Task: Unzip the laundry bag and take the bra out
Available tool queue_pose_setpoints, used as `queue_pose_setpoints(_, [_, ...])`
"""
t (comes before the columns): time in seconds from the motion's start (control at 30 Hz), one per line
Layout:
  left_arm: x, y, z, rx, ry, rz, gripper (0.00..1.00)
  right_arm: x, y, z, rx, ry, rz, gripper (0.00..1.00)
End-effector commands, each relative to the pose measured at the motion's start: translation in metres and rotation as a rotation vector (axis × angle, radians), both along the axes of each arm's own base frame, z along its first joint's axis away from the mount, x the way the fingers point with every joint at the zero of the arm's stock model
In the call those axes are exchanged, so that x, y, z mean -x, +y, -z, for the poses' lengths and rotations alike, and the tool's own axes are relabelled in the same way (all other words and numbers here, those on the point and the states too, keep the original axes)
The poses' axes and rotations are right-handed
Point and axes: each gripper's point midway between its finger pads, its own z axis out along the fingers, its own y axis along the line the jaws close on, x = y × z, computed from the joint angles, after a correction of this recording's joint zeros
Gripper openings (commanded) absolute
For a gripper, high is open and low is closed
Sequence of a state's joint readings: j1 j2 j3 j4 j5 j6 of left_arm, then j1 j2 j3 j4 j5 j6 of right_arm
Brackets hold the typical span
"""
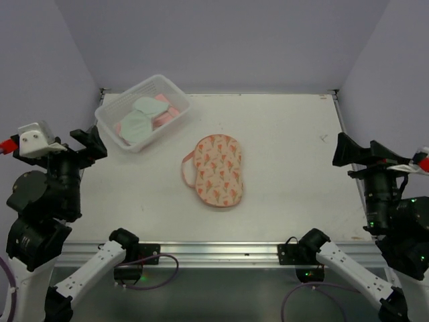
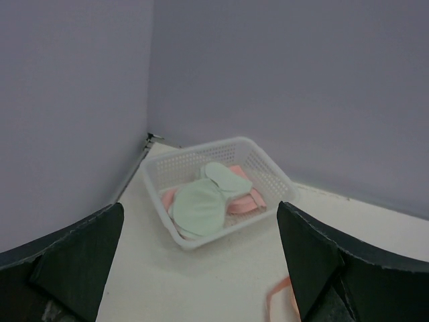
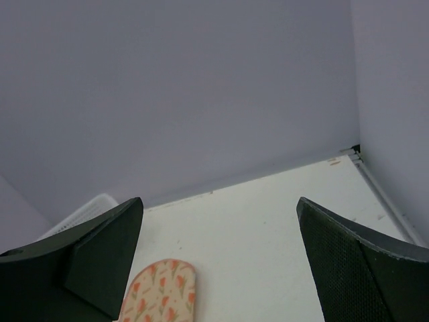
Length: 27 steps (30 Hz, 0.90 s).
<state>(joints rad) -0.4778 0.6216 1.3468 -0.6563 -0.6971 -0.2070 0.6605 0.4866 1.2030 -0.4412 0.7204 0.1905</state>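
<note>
Both of my grippers are released and hold nothing. My left gripper (image 1: 89, 146) hangs at the left edge of the top view and my right gripper (image 1: 348, 153) at the right edge. Each has its 2 fingers spread wide and sits well apart from everything on the table (image 1: 295, 168).

The laundry bag (image 1: 216, 170) lies in the middle of the top view, patterned face up. Its pink loop (image 1: 187, 171) curls out on its left side. Its outline looks whole and flat, and I cannot tell from here whether the zip is open or shut. In my right wrist view only 1 rounded end of it shows, at the bottom left.

The bra (image 1: 139, 121) is not with the bag. A pale mint-green garment with 2 rounded cups rests in the clear tub (image 1: 127, 94) at the upper left of the top view, on top of something pink. My left wrist view shows it plainly, in the middle of the frame.

If that garment is the bra, I judge the removal done, with nothing left for me. If another is zipped inside, both steps remain.
</note>
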Motion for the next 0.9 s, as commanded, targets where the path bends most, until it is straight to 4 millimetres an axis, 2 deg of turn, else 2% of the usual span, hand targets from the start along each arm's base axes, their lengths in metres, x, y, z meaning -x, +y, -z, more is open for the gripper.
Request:
queue_pose_setpoints(0.0, [0.024,0.034,-0.025,-0.081,-0.066,-0.120,1.00,0.019,-0.027,-0.010,0.071,-0.041,0.070,0.99])
queue_pose_setpoints(0.07, [0.036,0.043,-0.030,-0.070,-0.099,-0.142,1.00,0.026,-0.034,-0.014,0.075,-0.063,0.076,0.99])
queue_pose_setpoints(0.23, [0.048,0.049,-0.032,-0.050,-0.138,-0.148,1.00,0.039,-0.044,-0.017,0.059,-0.105,0.084,0.99])
queue_pose_setpoints(0.43, [0.051,0.054,-0.035,-0.039,-0.163,-0.167,1.00,0.041,-0.045,-0.019,0.052,-0.120,0.081,0.99])
queue_pose_setpoints(0.87, [0.045,0.051,-0.021,-0.020,-0.137,-0.173,1.00,0.037,-0.038,-0.023,0.055,-0.130,0.061,0.99])
